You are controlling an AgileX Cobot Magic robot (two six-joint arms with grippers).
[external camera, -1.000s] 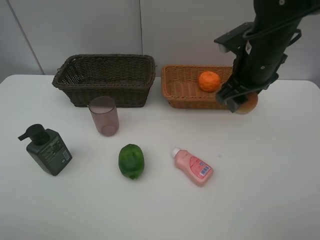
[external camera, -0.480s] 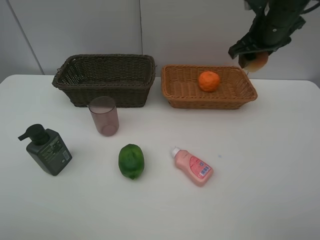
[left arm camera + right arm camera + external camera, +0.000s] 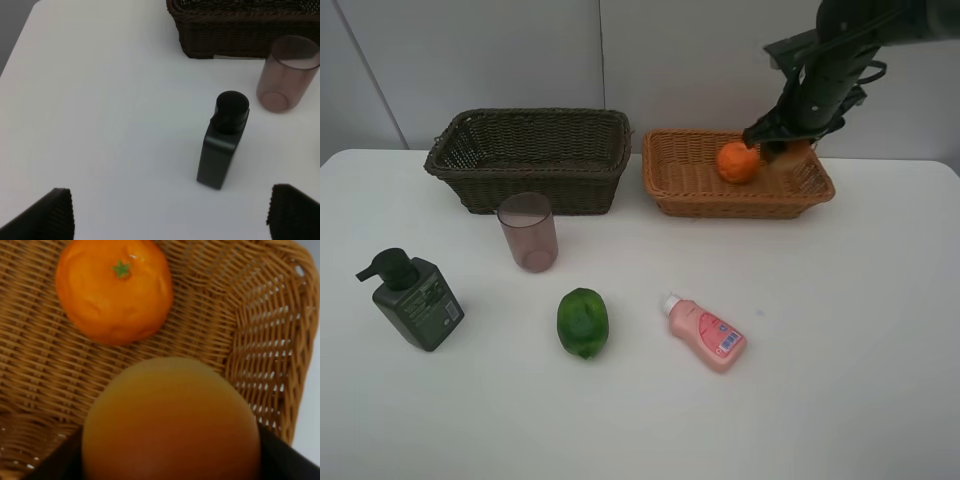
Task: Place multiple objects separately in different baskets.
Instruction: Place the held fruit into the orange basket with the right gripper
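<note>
Your right gripper (image 3: 782,146) is clamping the red-yellow round fruit (image 3: 170,420) and hanging it low in the light orange-tan shallow wicker basket (image 3: 740,208), just beside the round orange (image 3: 738,162) sitting in there. Can't tell if it's touching the weave. Your left gripper (image 3: 170,215) is hovering with its jaws wide apart, holding nothing, off to the near side of the dark green pump bottle (image 3: 222,142). That one's standing upright on the white desk (image 3: 820,350) near the translucent mauve cup (image 3: 528,232) and the dark brown deep wicker basket (image 3: 530,185). The green oval fruit (image 3: 582,322) and small pink bottle (image 3: 706,333) are lying out on the desk.
</note>
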